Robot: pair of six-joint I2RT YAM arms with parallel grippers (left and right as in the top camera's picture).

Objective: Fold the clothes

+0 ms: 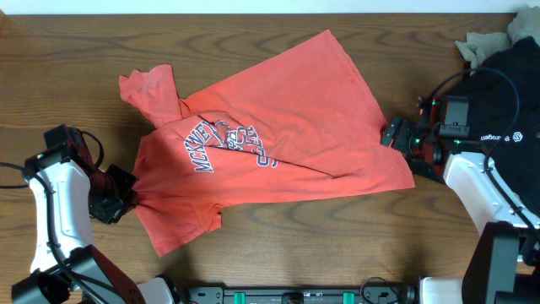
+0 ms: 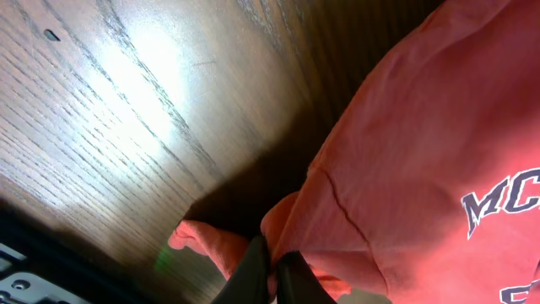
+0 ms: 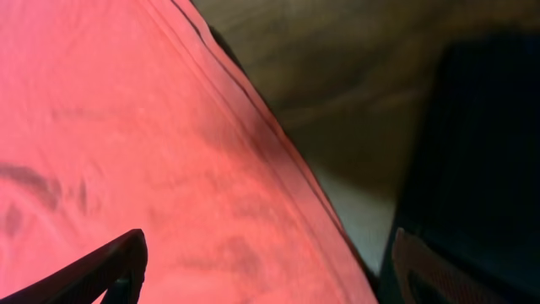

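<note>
The coral-red T-shirt (image 1: pixel 270 139) lies spread and slanted across the wooden table, with navy-and-white lettering (image 1: pixel 224 143) on its chest. My left gripper (image 1: pixel 126 196) is shut on the shirt's left edge near a sleeve; in the left wrist view the fingers (image 2: pixel 272 268) pinch a fold of red cloth (image 2: pixel 405 169). My right gripper (image 1: pixel 396 135) is open at the shirt's right hem; in the right wrist view its fingers (image 3: pixel 270 274) straddle the red cloth (image 3: pixel 126 152) at the hem edge. A black tee with a small white logo (image 1: pixel 506 93) lies at the right.
A beige piece (image 1: pixel 485 42) lies at the back right corner, partly under the black tee. The black tee also shows at the right of the right wrist view (image 3: pixel 481 152). Bare wooden table (image 1: pixel 67 51) lies to the left and back.
</note>
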